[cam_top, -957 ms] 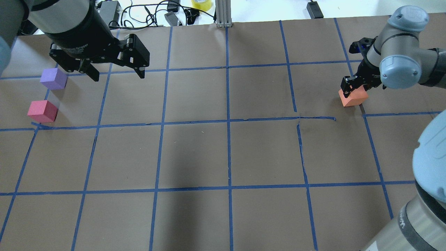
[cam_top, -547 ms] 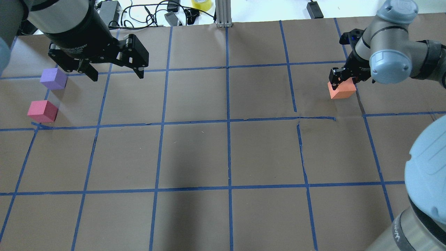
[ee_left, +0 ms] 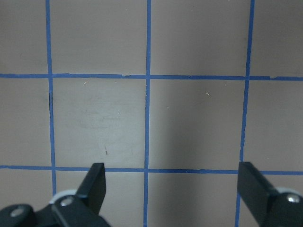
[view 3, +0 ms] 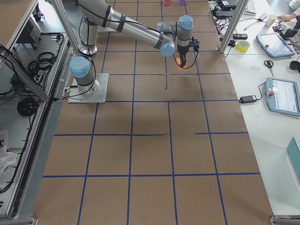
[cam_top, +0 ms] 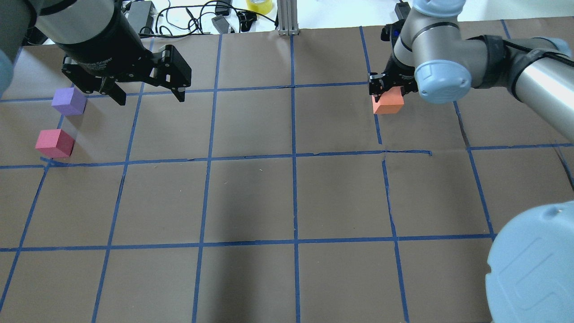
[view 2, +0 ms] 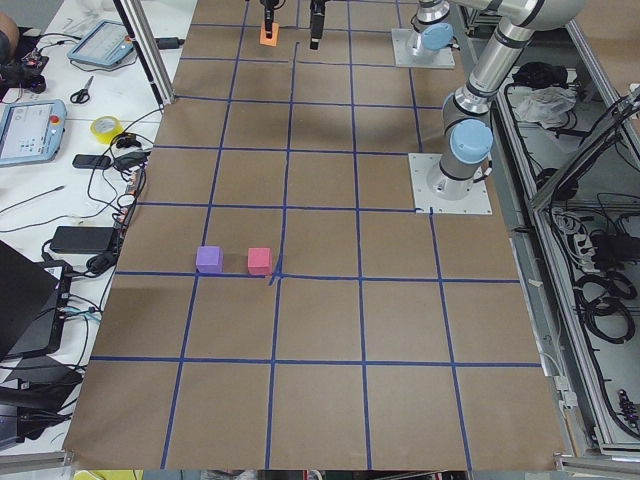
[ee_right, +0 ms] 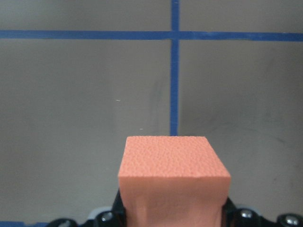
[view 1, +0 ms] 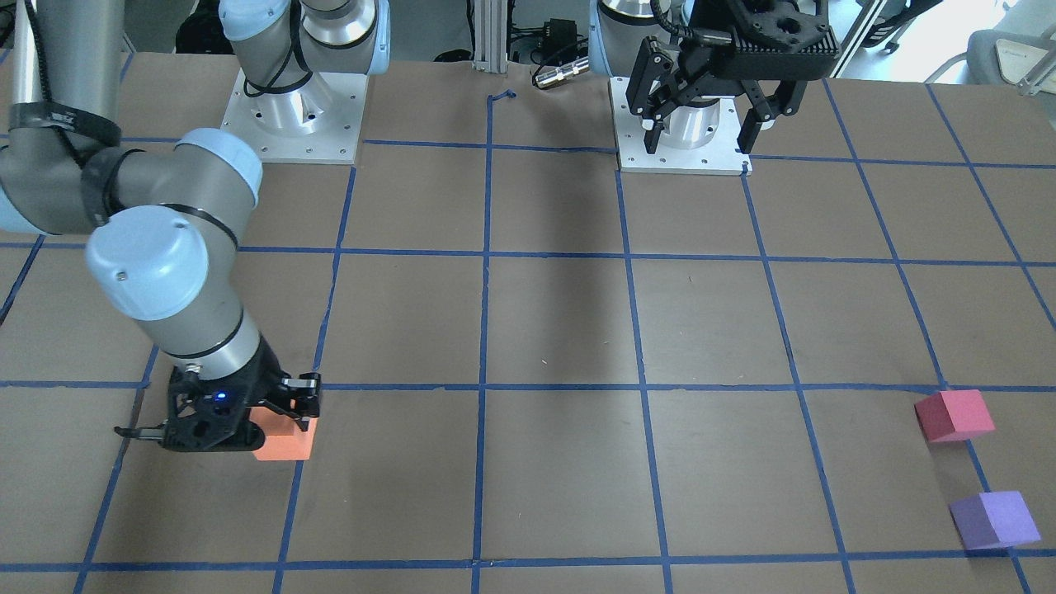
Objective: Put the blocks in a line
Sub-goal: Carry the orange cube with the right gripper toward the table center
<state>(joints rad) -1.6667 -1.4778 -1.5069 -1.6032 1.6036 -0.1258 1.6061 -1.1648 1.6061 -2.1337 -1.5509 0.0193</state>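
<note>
My right gripper (cam_top: 388, 92) is shut on the orange block (cam_top: 388, 103) and holds it well above the far right part of the table. The block also shows in the front view (view 1: 285, 441) and fills the bottom of the right wrist view (ee_right: 173, 179). The purple block (cam_top: 68, 101) and the reddish-pink block (cam_top: 54, 143) sit side by side at the far left; in the front view they are pink (view 1: 954, 415) and purple (view 1: 992, 520). My left gripper (cam_top: 151, 98) is open and empty, raised to the right of the purple block; its wrist view (ee_left: 173, 189) shows only table.
The brown table (cam_top: 251, 197) carries a grid of blue tape. Cables, a yellow tape roll (cam_top: 259, 5) and an aluminium post (cam_top: 287, 18) lie past the far edge. The arm base plates (view 1: 293, 115) stand on the robot's side.
My right gripper has carried the orange block leftward and a little farther away, from the right edge towards the middle. The left arm and the other two blocks have not moved.
</note>
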